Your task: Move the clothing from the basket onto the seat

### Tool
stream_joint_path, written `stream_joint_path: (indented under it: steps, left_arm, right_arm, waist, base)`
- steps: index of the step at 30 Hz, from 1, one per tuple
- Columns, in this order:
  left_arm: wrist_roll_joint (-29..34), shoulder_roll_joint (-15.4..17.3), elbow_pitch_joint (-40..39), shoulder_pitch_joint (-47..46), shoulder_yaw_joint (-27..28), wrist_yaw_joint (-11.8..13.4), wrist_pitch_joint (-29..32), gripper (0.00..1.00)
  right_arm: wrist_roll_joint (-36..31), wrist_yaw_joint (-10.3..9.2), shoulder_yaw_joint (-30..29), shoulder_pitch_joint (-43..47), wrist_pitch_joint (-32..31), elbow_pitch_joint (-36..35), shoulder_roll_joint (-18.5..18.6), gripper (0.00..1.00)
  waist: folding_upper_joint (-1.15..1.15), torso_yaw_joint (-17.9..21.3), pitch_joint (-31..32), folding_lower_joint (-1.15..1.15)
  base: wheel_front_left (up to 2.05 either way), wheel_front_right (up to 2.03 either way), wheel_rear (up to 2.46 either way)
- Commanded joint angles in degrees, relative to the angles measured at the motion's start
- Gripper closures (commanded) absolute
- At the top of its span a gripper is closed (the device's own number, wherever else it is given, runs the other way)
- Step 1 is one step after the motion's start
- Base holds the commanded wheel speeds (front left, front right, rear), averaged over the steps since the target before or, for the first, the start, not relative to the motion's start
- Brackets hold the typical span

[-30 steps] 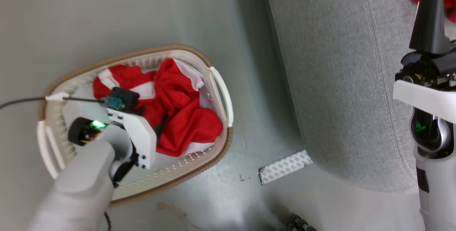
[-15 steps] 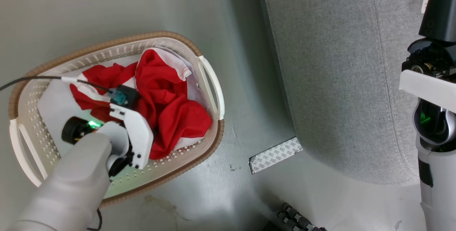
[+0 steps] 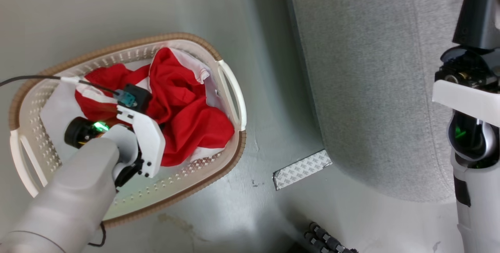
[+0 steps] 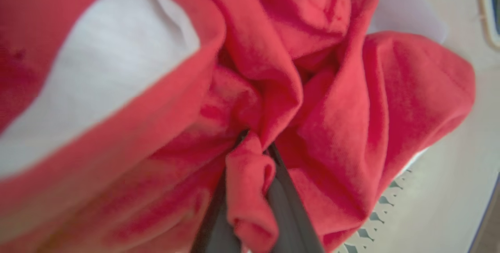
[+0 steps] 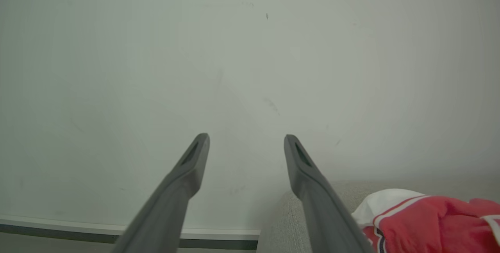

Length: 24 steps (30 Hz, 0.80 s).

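Note:
The clothing point(image 3: 187, 108), bright red with white trim, lies bunched in the cream basket point(image 3: 231, 89) on the floor. My left wrist point(image 3: 136, 139) reaches down into the basket. In the left wrist view my left gripper point(image 4: 250, 141) is shut on a fold of the red clothing point(image 4: 336, 100), which bulges between the two fingers. The grey seat point(image 3: 371, 89) stands to the right of the basket. My right gripper point(image 5: 246, 139) is open and empty, held above the seat point(image 5: 281, 221) and facing a wall. Another red garment point(image 5: 429, 221) lies on the seat beside it.
A pale flat sheet point(image 3: 54, 112) lines the basket's bottom. A black cable point(image 3: 27, 79) runs from the left wrist across the basket rim. A patterned strip point(image 3: 302, 169) lies on the floor by the seat's corner, and a dark ribbed part point(image 3: 328, 241) shows at the bottom edge.
My left gripper has closed on the red clothing in the basket. The head camera shifted a second ago, sliding the whole picture. The right gripper has stayed open.

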<state>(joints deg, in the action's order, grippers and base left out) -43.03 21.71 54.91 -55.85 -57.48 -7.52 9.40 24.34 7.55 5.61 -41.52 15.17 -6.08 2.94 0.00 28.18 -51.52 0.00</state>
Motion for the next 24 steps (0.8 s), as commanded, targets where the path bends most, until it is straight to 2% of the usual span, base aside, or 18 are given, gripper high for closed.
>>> stream_joint_path:
  steps: [1,4,11,24]
  left_arm:
    - [-0.51,0.71,0.18,-0.3,-0.12,0.08,-0.67,1.0]
    - [-1.78,-0.19,-0.07,0.58,-1.12,0.08,-3.04,1.0]
    - [-3.7,-3.74,-1.6,2.77,-4.58,0.08,-8.71,1.0]
    - [-7.11,-8.79,-5.32,7.97,-9.38,0.07,-20.1,1.0]
  right_arm:
    - [0.36,-0.13,0.25,-0.63,-0.04,0.32,-0.05,0.0]
    - [-0.21,-0.13,0.34,-0.65,-0.05,1.54,-0.04,0.0]
    - [-3.55,-0.13,-1.87,3.13,-0.05,6.1,0.01,0.0]
    - [-2.79,-0.13,-2.61,14.45,-0.05,15.64,4.34,0.0]
  waist:
    - [0.0,0.31,0.63,0.0]
    - [0.0,-0.21,3.1,0.0]
    - [0.0,-4.33,11.89,0.0]
    - [0.0,-12.19,31.49,0.0]
  base:
    - [0.0,0.0,0.0]
    - [0.0,0.0,0.0]
    - [0.0,0.0,0.0]
    - [0.0,0.0,0.0]
